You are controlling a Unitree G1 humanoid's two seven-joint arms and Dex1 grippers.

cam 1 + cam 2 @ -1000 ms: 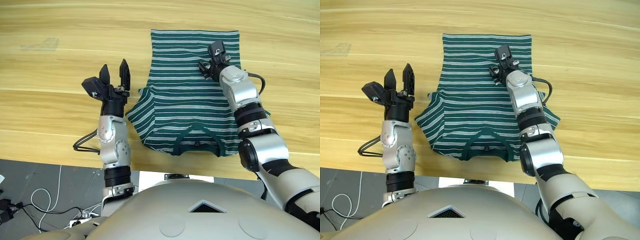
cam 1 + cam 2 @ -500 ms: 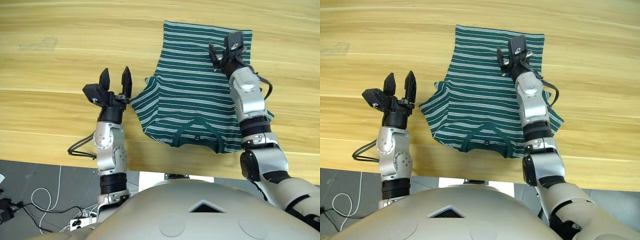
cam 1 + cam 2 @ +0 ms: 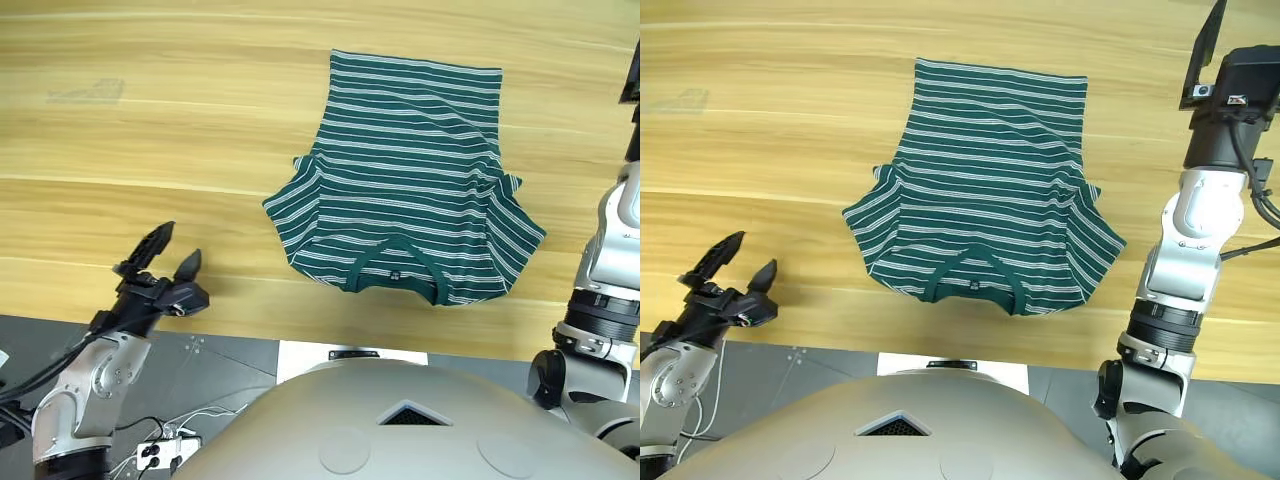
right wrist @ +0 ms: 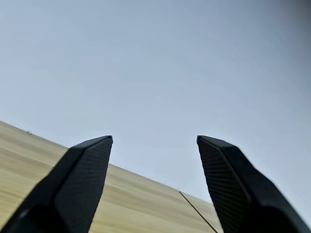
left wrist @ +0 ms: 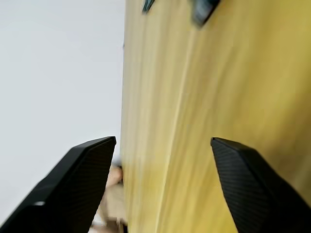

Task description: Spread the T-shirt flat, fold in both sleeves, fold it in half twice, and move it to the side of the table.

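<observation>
The striped T-shirt (image 3: 405,180) lies near the middle of the wooden worktop (image 3: 150,130), collar (image 3: 398,262) towards us and hem (image 3: 415,62) at the far end. We judge it roughly spread. The body is fairly smooth, but both sleeves splay outward with small puckers where they join it, so neither is folded in yet.

Our left gripper (image 3: 174,250) hangs low by the near edge of the worktop, well apart from the cloth, with its jaws spread. Our right gripper (image 4: 153,145) is raised off to the right, also clear of the shirt, jaws spread and holding nothing.

We expect the fabric to be light, soft and limp. It should drape, drag along the wood and wrinkle if pulled from one point. For the sleeve folds we would pinch the left sleeve (image 3: 290,200) and the right sleeve (image 3: 520,225) at their outer cuffs. We would lift only slightly and lay each inward across the body.
</observation>
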